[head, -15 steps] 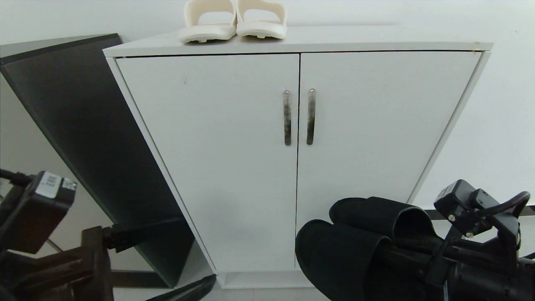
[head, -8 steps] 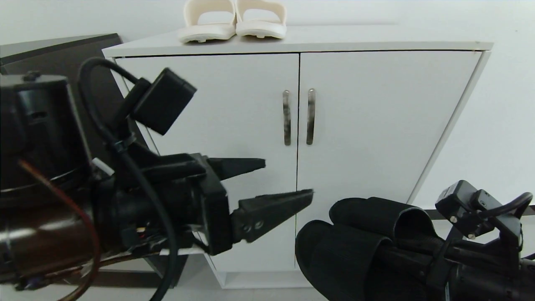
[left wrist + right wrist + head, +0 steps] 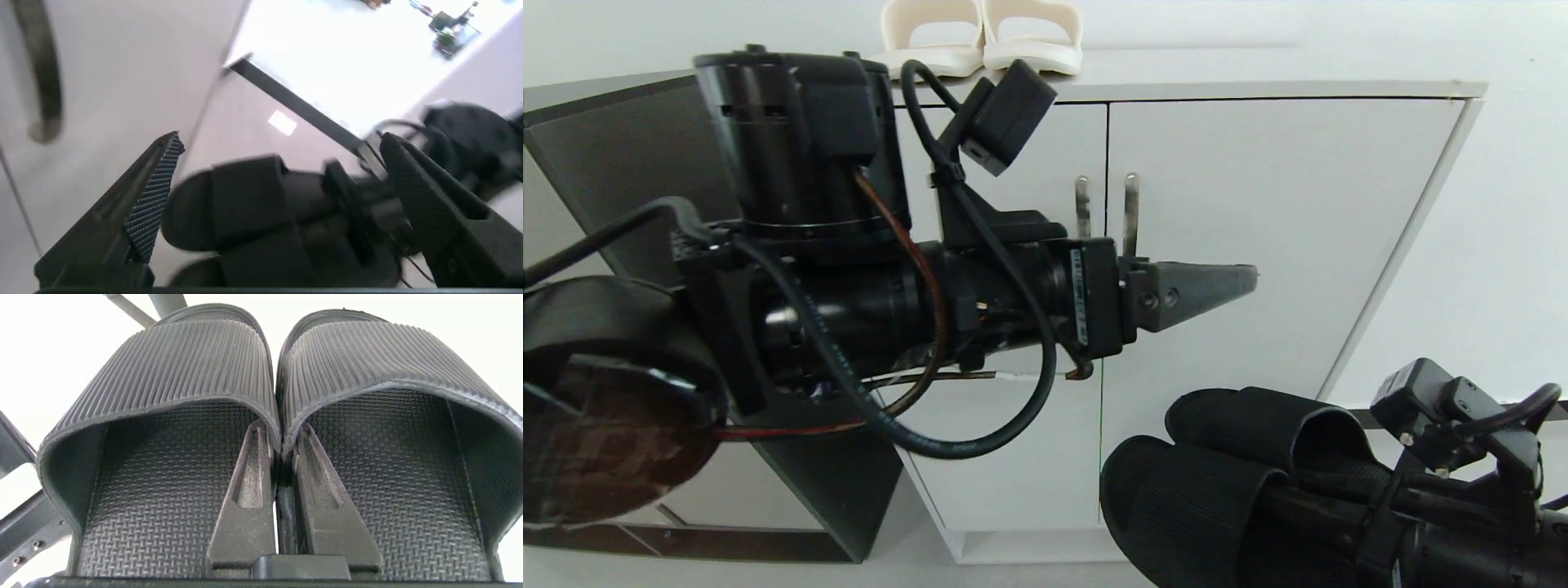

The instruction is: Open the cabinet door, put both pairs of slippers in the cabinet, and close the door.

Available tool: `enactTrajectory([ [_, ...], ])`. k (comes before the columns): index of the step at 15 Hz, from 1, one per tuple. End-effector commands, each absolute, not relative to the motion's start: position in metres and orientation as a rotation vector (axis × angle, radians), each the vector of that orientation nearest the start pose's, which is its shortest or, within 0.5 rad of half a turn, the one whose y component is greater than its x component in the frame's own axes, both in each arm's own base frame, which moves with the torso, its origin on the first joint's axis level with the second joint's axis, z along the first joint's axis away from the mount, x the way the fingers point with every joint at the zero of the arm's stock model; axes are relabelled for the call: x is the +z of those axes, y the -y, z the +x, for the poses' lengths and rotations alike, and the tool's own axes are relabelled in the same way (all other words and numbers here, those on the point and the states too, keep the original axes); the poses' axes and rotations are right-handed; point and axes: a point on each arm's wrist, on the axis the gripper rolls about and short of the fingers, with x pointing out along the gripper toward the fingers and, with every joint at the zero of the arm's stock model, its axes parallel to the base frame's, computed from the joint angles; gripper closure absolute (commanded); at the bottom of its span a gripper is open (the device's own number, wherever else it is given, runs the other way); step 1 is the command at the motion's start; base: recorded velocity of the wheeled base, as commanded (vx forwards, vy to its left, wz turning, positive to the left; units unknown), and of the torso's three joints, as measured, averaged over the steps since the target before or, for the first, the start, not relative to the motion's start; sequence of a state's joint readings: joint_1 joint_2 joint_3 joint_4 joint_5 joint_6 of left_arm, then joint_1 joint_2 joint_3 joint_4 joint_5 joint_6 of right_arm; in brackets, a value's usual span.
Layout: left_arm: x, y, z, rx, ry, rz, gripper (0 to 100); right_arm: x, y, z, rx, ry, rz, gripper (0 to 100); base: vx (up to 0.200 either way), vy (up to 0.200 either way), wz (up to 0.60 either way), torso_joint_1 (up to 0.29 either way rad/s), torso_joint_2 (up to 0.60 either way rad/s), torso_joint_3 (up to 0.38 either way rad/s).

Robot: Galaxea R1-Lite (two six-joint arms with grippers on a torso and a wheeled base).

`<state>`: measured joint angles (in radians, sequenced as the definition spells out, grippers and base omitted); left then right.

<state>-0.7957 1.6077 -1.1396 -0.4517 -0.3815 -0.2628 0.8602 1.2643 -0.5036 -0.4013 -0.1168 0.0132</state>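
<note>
Roughly centred, the left gripper (image 3: pixel 1241 282) points toward 3 o'clock in front of the closed cabinet (image 3: pixel 1282 188), crossing its two door handles (image 3: pixel 1131 200), with its fingers (image 3: pixel 155 196) spread wide and empty. At 12 o'clock, the cream slippers (image 3: pixel 984 37) sit on the cabinet top. At 5 o'clock, the right gripper (image 3: pixel 282 433) is clenched on the black slippers (image 3: pixel 1225 474), pinching their adjoining inner walls.

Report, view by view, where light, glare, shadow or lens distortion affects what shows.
Head view: even light; the wide lens splays the cabinet outward toward its top, dull reflections streak its handles, the left gripper hides their lower ends. Left wrist view: the background surface glares white. Right wrist view: black slippers in the right gripper evenly lit, no glare.
</note>
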Motion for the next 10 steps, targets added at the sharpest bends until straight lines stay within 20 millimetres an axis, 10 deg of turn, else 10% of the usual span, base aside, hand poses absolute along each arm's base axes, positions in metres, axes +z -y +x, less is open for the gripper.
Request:
enactTrajectory([
  [1, 0.281, 0.239, 0.225, -1.105, -0.172, -0.224, 0, 0.184, -0.138, 0.122, 0.733, -0.332, -0.161, 100, 0.000, 0.000, 0.00, 0.000, 0.00, 0.000],
  [10, 0.289, 0.216, 0.240, -0.973, -0.107, -0.198, 0, 0.184, -0.138, 0.122, 0.733, -0.331, -0.160, 100, 0.000, 0.000, 0.00, 0.000, 0.00, 0.000],
])
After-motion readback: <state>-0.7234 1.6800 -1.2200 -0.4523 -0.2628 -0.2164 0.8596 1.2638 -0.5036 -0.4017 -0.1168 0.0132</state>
